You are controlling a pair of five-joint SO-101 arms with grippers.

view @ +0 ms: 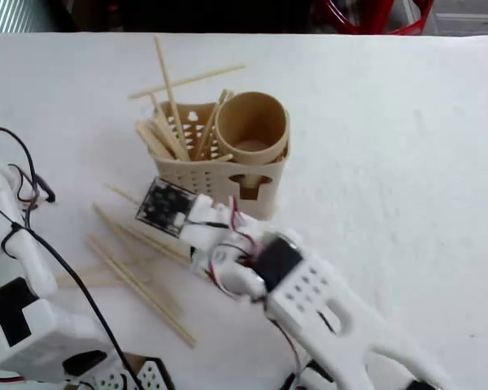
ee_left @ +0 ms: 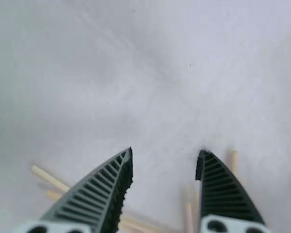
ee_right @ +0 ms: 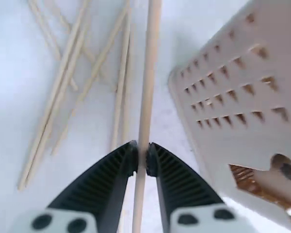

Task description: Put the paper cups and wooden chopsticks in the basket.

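Setting. A white table (view: pixel 415 122) spans nearly the whole high view. Its covering is matt and faintly creased, with soft folds seen up close in the left wrist view. The table's far edge runs straight across the top of the high view, and beyond it lies a dark strip of room. Against this strip stand a ribbed grey-white panel (view: pixel 12 15) at one corner and a red curved frame (view: pixel 374 18) towards the other, beside a pale grey patch (view: pixel 472 16) of uncertain nature. Lighting is even and diffuse, and shadows on the table are soft.
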